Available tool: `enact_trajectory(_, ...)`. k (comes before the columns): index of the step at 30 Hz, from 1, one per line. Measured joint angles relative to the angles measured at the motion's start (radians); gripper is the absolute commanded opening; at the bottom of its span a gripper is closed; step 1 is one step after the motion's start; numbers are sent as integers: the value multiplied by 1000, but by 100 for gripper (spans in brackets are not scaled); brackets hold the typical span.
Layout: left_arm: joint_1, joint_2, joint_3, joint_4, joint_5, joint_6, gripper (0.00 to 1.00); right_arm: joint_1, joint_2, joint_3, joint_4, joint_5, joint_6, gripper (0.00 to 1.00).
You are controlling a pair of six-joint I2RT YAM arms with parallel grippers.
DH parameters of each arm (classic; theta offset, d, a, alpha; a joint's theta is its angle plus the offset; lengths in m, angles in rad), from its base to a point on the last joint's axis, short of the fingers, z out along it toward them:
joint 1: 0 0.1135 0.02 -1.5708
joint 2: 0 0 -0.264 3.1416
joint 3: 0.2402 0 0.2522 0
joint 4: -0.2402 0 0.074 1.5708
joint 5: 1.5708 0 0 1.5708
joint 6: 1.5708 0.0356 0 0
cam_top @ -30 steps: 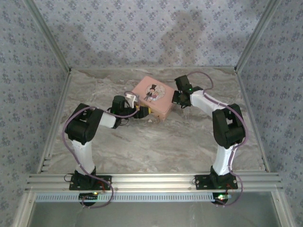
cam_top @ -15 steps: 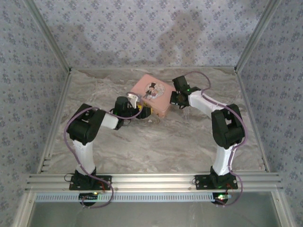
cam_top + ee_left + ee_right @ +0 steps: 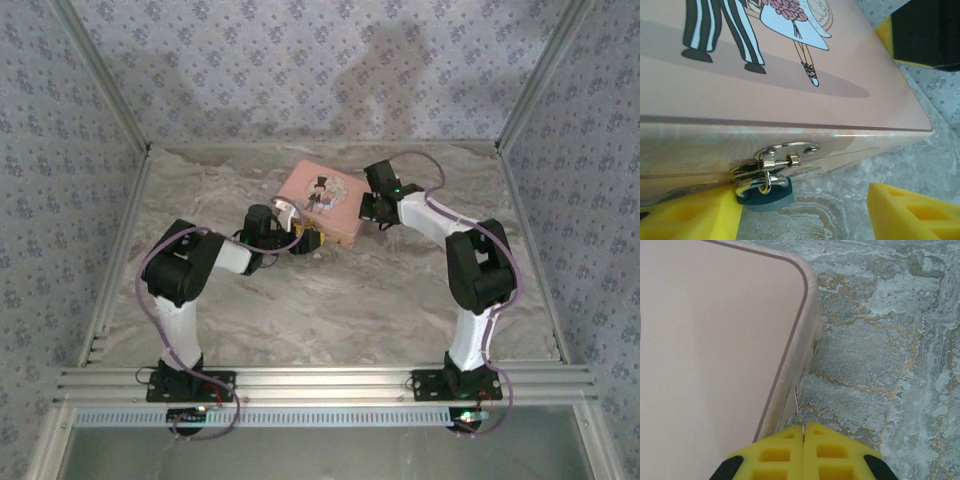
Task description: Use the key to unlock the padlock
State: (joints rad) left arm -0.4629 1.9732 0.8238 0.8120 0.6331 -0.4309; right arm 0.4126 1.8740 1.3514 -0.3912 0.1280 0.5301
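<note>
The padlock (image 3: pixel 765 197) is a small dark bluish lock hanging by its silvery shackle from the hasp (image 3: pixel 785 152) on the front wall of the pink tin (image 3: pixel 790 105). My left gripper (image 3: pixel 805 215) is open and level with the lock. Its left finger (image 3: pixel 690 215) is right against the padlock, and its right finger (image 3: pixel 915 210) is well clear. In the top view the left gripper (image 3: pixel 300 238) sits at the near side of the tin (image 3: pixel 320 198). My right gripper (image 3: pixel 804 432) is shut on the key (image 3: pixel 798 407), whose thin blade points forward along the tin's side wall (image 3: pixel 790 375). The right gripper (image 3: pixel 372 208) is by the tin's right edge.
The marbled tabletop (image 3: pixel 330 300) lies open in front of the tin. Patterned walls and metal frame rails (image 3: pixel 520 110) enclose the table on three sides. The right gripper's black and yellow body (image 3: pixel 925 35) shows past the tin's far corner in the left wrist view.
The left gripper has moved right, closer to the tin's front wall. The right gripper has barely moved, and the tin sits in nearly the same place.
</note>
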Motion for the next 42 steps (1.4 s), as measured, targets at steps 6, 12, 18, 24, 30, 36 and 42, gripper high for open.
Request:
enact_trajectory(6, 5, 24, 0, 57, 27, -66, 64, -2, 0, 0, 6, 11, 0, 0)
enact_trajectory(12, 5, 48, -12, 138, 45, -140, 64, -5, 0, -1, 8, 16, -4, 0)
enact_trajectory(18, 1, 48, -57, 198, 51, -181, 61, -5, 0, -12, 33, 14, -4, 0)
enact_trajectory(24, -10, 51, -90, 261, 47, -209, 68, -5, 0, -16, 34, 14, -4, 0)
enact_trajectory(30, -44, 51, -100, 289, -4, -208, 74, -4, 0, -19, 42, 14, -4, 0)
enact_trajectory(36, -92, 49, -101, 266, -93, -165, 75, -4, 0, -20, 44, 14, -7, 0)
enact_trajectory(42, -91, 48, -122, 300, -134, -172, 72, -4, 0, -20, 44, 13, -14, 0)
